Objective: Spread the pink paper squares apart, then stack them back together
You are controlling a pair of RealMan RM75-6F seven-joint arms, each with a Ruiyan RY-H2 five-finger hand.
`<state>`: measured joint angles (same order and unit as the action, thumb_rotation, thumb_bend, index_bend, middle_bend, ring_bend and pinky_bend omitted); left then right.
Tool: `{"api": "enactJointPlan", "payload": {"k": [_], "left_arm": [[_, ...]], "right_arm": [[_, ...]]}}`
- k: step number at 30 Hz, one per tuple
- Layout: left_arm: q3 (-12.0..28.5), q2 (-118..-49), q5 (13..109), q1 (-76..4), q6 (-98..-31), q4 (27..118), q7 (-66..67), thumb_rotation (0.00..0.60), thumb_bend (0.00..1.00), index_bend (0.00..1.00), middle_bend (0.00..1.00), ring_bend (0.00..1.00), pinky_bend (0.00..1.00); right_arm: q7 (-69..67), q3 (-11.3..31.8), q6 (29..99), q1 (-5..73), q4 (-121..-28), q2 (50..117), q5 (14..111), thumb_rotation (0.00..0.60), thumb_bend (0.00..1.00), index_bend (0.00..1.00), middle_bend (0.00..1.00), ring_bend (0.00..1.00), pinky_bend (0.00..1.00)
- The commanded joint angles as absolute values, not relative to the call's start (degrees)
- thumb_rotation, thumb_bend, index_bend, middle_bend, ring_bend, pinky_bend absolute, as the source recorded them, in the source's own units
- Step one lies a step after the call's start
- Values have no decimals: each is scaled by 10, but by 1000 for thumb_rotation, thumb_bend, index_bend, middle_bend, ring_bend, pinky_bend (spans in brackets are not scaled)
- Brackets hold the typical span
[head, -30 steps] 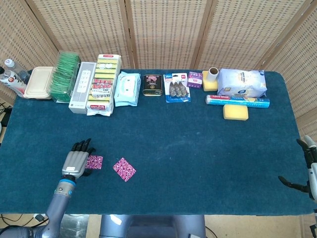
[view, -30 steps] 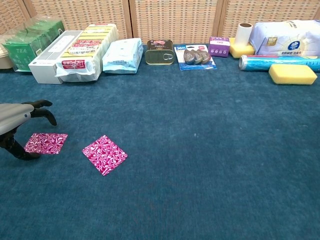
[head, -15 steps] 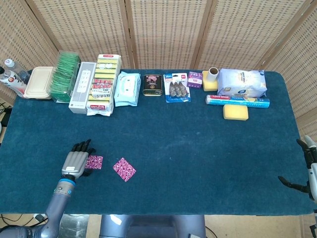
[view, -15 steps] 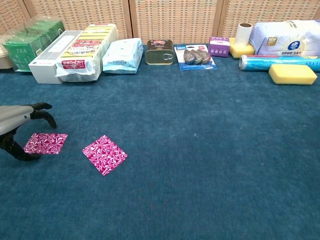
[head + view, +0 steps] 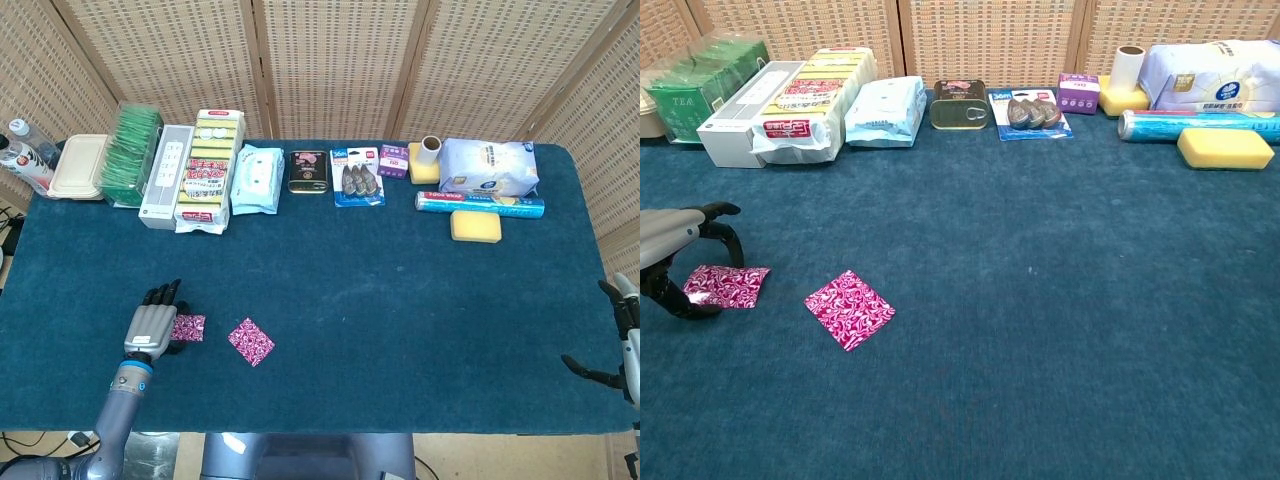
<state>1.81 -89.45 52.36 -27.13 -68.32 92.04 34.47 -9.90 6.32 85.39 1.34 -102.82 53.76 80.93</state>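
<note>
Two pink patterned paper squares lie apart near the table's front left. My left hand (image 5: 151, 324) (image 5: 672, 238) is at the left square (image 5: 190, 327) (image 5: 730, 285), fingers curled down on its far edge and the thumb under its near left corner, pinching it; that edge looks slightly lifted and bent. The other square (image 5: 250, 341) (image 5: 849, 308) lies flat and turned like a diamond, a short way to the right and free of the hand. My right hand (image 5: 624, 342) hangs at the table's right edge, fingers apart and holding nothing.
Along the back edge stand a green tea box (image 5: 695, 88), a white box (image 5: 740, 125), sponge packs (image 5: 810, 95), wipes (image 5: 880, 110), a tin (image 5: 959, 104), a blue roll (image 5: 1195, 122) and a yellow sponge (image 5: 1225, 147). Blue cloth (image 5: 1040, 300) covers the table.
My left hand's fingers have curled down onto the left square, which has shifted slightly left and buckled at its edge. The other square and the right hand have not moved.
</note>
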Motion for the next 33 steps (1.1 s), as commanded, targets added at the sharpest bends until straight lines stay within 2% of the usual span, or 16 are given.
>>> {"api": "enactJointPlan", "payload": {"k": [1,10,15,20,33], "left_arm": [[19,-892,529,-270,-684,924,341,600,245,390,0,0,72],[8,-864,598,-279,-645,932,289,600,246,390,0,0,72],[-9,-828,727,-311,-595,932,210,600,247,390,0,0,72],[-10,-814,775,-338,-571,943,214,600,247,390,0,0,72],[-2,-835,728,-383,-514,945,328,600,246,390,0,0,72]], "right_arm": [[-99,63,854,13,-1028,538,809,600,0,58,0,0,0],[-98,63,852,14,-1029,538,808,600,0,58,0,0,0],[-93,63,850,15,-1030,538,806,600,0,58,0,0,0],[-90,63,848,15,-1030,539,804,600,0,58,0,0,0],[-97,65,848,15,-1028,536,801,600,0,58,0,0,0]]}}
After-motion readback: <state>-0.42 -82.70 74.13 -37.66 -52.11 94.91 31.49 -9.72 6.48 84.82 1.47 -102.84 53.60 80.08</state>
